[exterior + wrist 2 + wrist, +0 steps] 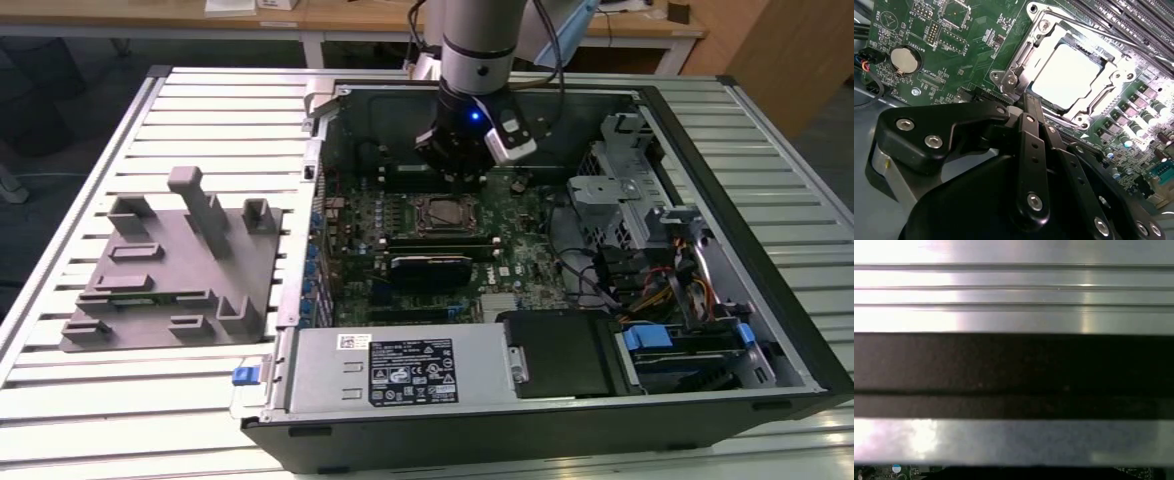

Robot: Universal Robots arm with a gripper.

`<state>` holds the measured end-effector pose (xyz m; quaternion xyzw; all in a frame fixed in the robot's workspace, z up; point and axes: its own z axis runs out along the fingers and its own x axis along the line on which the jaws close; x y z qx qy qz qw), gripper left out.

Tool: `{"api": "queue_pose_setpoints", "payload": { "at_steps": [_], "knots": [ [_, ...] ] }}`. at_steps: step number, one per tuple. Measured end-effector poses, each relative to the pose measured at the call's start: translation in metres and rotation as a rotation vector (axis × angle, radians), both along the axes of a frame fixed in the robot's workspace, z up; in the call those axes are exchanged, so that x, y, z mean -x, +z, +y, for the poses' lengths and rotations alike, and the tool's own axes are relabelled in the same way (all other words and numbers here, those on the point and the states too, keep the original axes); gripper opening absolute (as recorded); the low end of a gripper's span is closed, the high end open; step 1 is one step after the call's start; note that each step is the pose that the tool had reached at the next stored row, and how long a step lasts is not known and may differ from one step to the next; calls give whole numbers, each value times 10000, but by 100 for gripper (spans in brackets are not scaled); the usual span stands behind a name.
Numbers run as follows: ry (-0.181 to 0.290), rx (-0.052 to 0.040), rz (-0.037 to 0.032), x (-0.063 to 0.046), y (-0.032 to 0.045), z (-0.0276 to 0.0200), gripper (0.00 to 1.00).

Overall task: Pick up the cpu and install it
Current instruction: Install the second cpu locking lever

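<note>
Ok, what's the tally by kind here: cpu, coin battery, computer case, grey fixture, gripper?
cpu: 1, seated in the socket
coin battery: 1
computer case: 1, open
grey fixture: 1, on the table beside the case
gripper: 1, near the socket
Total: 5

A work table [80, 400] of pale ribbed metal slats fills most of the exterior view. Beyond its far edge stands a light wooden desk [347, 20] with white legs, papers lying on its top. At the exterior view's right, a tan wooden panel [787, 50] rises (a cabinet side or a door, hard to tell). The floor [67, 90] behind is dark grey. Even light, no hard shadows.
</note>
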<state>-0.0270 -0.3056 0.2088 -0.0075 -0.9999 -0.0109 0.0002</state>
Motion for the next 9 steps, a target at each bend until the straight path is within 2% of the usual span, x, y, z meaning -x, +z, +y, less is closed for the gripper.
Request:
{"api": "queue_pose_setpoints", "payload": {
  "at_steps": [9],
  "knots": [
    [0, 0, 0, -1, 0, -45, 11]
  ]
}}
